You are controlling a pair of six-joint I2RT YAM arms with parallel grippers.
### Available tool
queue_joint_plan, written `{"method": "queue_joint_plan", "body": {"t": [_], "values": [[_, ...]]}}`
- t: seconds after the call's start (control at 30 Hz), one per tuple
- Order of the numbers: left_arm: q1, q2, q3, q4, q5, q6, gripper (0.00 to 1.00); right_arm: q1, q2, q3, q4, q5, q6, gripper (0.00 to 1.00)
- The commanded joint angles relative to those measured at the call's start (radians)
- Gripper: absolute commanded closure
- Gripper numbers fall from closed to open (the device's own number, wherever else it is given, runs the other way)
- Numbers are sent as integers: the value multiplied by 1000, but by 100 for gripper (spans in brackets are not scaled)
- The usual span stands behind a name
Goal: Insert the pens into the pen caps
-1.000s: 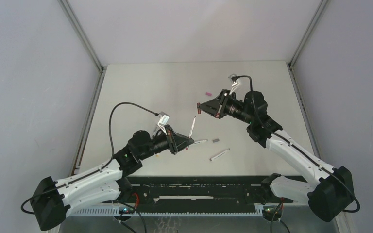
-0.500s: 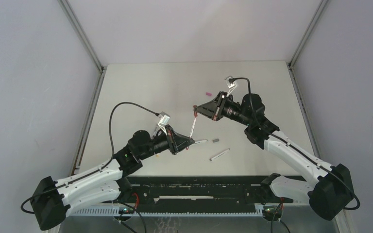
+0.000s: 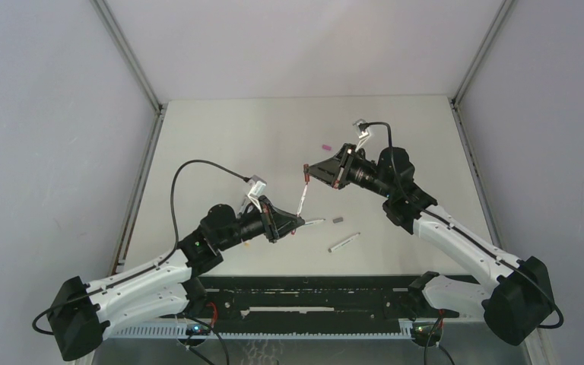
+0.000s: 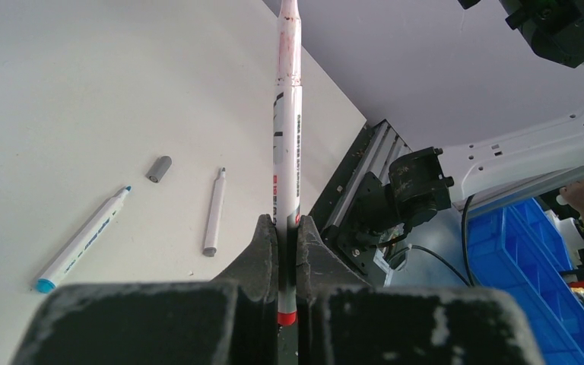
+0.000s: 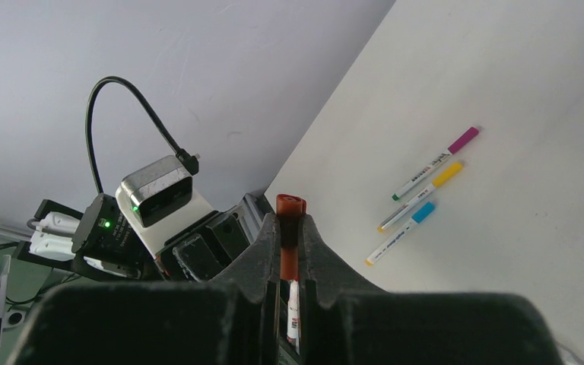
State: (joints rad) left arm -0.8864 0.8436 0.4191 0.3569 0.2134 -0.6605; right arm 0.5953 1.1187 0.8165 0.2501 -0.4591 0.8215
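My left gripper (image 3: 293, 221) is shut on a white pen with a red end (image 4: 287, 144), which points up and away towards the right gripper. My right gripper (image 3: 309, 169) is shut on a dark red cap (image 5: 290, 228). In the top view the cap (image 3: 305, 172) sits at the pen's tip (image 3: 301, 196). In the right wrist view the pen's barrel (image 5: 293, 315) shows in line just behind the cap, between the fingers. How deep the tip sits in the cap is hidden.
On the table lie a blue-tipped pen (image 4: 84, 239), a grey cap (image 4: 159, 168) and a grey-tipped pen (image 4: 214, 213). A pink cap (image 3: 324, 144) lies further back. Three capped pens, magenta (image 5: 435, 163), yellow (image 5: 420, 196) and blue (image 5: 399, 232), lie side by side.
My right gripper has moved left with the dark red cap and brought it onto the tip of the pen. My left gripper has stayed where it was.
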Motion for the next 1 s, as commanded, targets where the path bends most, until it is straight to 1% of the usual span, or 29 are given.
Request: {"method": "queue_joint_plan", "body": {"t": [0.0, 0.77, 0.97], "values": [[-7, -20, 81, 29, 8, 31, 100, 1, -12, 4, 38, 17, -16, 100], [-8, -33, 90, 7, -6, 47, 100, -4, -10, -7, 34, 9, -18, 100], [-8, -36, 92, -4, -30, 46, 100, -3, -16, -15, 36, 1, -12, 100]]}}
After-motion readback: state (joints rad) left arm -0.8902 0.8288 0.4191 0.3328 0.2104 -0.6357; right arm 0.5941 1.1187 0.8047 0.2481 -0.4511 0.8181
